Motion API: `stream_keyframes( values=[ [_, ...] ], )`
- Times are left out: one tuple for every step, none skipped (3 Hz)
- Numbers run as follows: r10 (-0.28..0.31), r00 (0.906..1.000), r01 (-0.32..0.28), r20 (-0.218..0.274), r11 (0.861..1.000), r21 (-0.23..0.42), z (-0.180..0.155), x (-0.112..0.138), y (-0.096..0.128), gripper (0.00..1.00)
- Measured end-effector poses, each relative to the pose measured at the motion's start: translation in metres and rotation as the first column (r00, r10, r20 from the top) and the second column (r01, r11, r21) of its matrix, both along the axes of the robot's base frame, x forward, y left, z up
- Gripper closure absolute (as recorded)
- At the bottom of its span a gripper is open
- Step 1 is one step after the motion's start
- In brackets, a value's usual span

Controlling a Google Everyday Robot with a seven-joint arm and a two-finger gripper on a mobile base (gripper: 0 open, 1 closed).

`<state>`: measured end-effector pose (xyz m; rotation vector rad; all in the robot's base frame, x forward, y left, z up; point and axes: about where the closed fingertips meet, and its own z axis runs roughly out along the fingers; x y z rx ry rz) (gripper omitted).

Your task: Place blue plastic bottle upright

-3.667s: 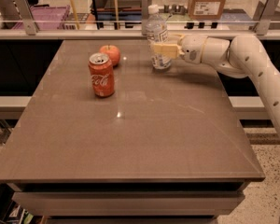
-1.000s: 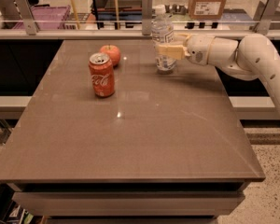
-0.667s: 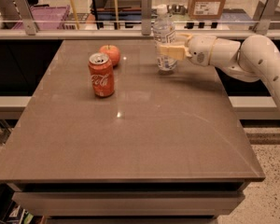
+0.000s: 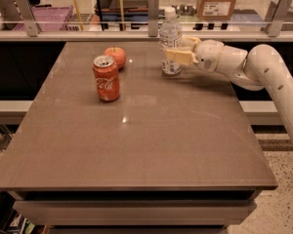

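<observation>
The blue plastic bottle (image 4: 170, 37), clear with a white cap and a pale label, stands upright on the brown table (image 4: 146, 140) near its far edge, right of centre. My gripper (image 4: 177, 56) reaches in from the right. Its tan fingers (image 4: 181, 57) are closed around the bottle's lower half, and the bottle's base appears to rest on the table top. The white arm (image 4: 263, 67) runs off to the right.
A red Coca-Cola can (image 4: 106, 78) stands upright left of centre, with an apple (image 4: 116, 56) just behind it. A rail with metal posts (image 4: 153, 13) runs along the far edge, with boxes and crates beyond it.
Since the earliest frame the gripper and the bottle have shifted slightly to the right. Over the last second the arm has visibly shifted and the bottle has moved slightly left.
</observation>
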<state>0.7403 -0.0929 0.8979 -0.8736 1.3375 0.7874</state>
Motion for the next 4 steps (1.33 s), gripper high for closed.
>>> stream_keyframes(
  values=[
    [0.006,1.0000,-0.006,0.001,1.000,-0.002,-0.003,0.002,0.001,1.00],
    [0.011,0.9999,-0.011,0.001,1.000,-0.002,-0.003,0.002,0.005,0.82],
    [0.016,0.9999,-0.016,0.001,1.000,-0.001,-0.003,0.002,0.008,0.59],
    [0.021,0.9998,-0.021,0.001,1.000,-0.001,-0.003,0.001,0.011,0.36]
  ],
)
